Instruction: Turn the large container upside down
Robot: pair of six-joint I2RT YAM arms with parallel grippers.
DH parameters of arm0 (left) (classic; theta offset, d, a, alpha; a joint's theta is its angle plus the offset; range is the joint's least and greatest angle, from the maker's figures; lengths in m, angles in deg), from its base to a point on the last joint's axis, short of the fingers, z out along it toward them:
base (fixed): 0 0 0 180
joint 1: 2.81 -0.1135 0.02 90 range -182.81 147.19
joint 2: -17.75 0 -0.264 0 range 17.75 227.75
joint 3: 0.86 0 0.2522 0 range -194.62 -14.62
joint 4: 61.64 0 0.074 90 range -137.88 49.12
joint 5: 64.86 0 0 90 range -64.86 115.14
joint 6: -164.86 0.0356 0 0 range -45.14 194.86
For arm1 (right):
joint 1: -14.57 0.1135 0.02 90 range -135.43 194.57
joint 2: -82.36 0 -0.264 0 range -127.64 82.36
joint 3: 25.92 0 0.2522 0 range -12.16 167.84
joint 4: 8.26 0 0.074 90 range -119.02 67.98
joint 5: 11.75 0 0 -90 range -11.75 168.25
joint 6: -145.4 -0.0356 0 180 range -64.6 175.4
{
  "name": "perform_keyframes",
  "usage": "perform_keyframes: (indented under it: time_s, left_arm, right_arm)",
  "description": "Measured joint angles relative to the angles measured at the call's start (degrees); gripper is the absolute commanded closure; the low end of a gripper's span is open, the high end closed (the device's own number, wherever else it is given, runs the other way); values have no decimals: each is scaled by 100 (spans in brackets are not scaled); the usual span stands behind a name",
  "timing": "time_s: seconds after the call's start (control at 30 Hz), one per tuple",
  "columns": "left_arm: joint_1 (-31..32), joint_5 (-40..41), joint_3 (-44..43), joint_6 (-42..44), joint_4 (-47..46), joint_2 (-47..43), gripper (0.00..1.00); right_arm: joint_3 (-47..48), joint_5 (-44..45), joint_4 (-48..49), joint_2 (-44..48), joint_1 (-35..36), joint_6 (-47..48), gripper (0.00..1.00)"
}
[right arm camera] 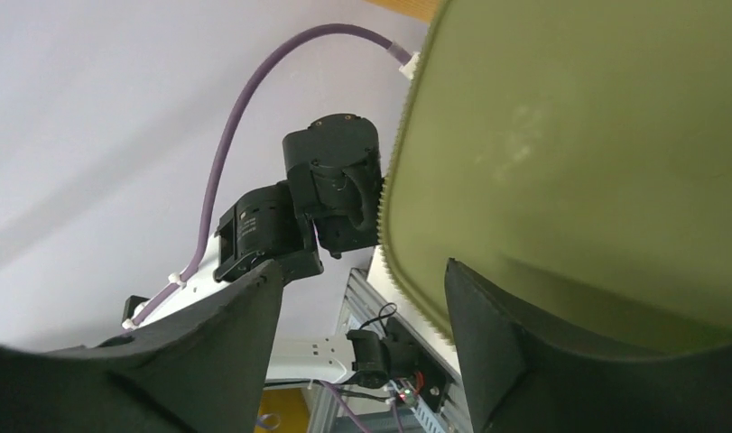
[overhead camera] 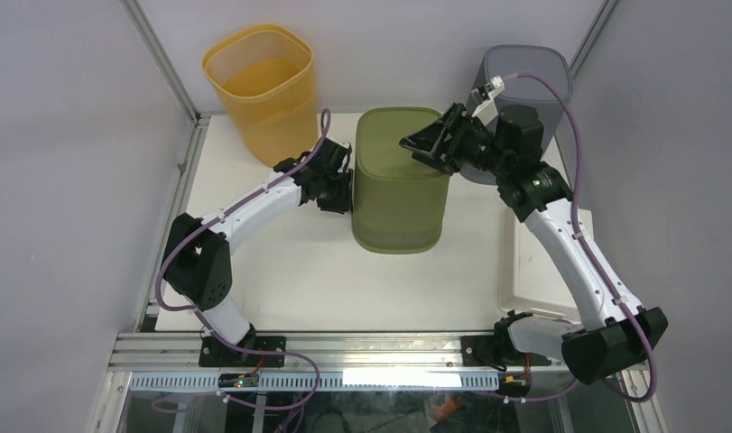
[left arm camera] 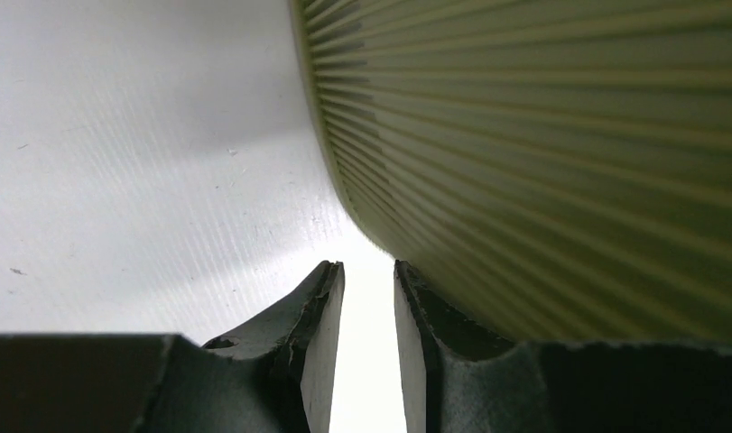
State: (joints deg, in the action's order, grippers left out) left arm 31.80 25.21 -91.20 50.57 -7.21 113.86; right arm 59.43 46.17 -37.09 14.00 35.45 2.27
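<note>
The large olive-green ribbed container (overhead camera: 398, 180) stands in the middle of the table with its closed base up and its rim down. My left gripper (overhead camera: 346, 187) is low against its left wall. In the left wrist view the left gripper (left arm camera: 369, 271) has only a narrow gap between its jaws, with nothing in it, and the ribbed wall (left arm camera: 542, 135) is just to the right. My right gripper (overhead camera: 427, 144) hovers over the container's upturned base (right arm camera: 597, 135), near its right edge. In its wrist view the right gripper (right arm camera: 362, 280) is wide open and empty.
An orange container (overhead camera: 258, 86) stands upright at the back left. A grey translucent container (overhead camera: 529, 77) stands at the back right, behind the right arm. A white tray (overhead camera: 533, 271) lies along the right edge. The left arm's wrist (right arm camera: 330, 180) shows beside the green container.
</note>
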Motion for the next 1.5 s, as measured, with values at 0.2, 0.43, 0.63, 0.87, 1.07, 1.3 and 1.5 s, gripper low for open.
perform_keyframes:
  time_s: [0.2, 0.43, 0.63, 0.87, 1.07, 1.3, 1.5]
  left_arm:
    - [-96, -2, 0, 0, 7, -44, 68]
    - [-297, 111, -402, 20, 341, -750, 61]
    - [-664, 328, -1384, 76, 466, -1464, 45]
    - [-691, 599, -2044, -61, 470, -1880, 35]
    - [-695, 802, -2100, -129, 713, -1917, 32]
    - [-697, 944, -2100, -181, 1054, -2111, 22]
    - [-699, 1152, -2253, -146, 1294, -2146, 5]
  right_arm:
    - [1106, 555, -1145, 258, -61, 1025, 24]
    - [-44, 697, -1705, 2072, -63, 1871, 31]
    - [-2308, 798, -1005, 2844, 1397, 1270, 23]
    - [-2251, 2396, -494, 1290, 3733, 1346, 23]
    - [-1989, 3171, -129, -164, 3423, 1606, 21]
    - [-240, 2223, -201, -1869, 846, 2243, 21]
    - [780, 1805, -289, -2566, 715, 2430, 21]
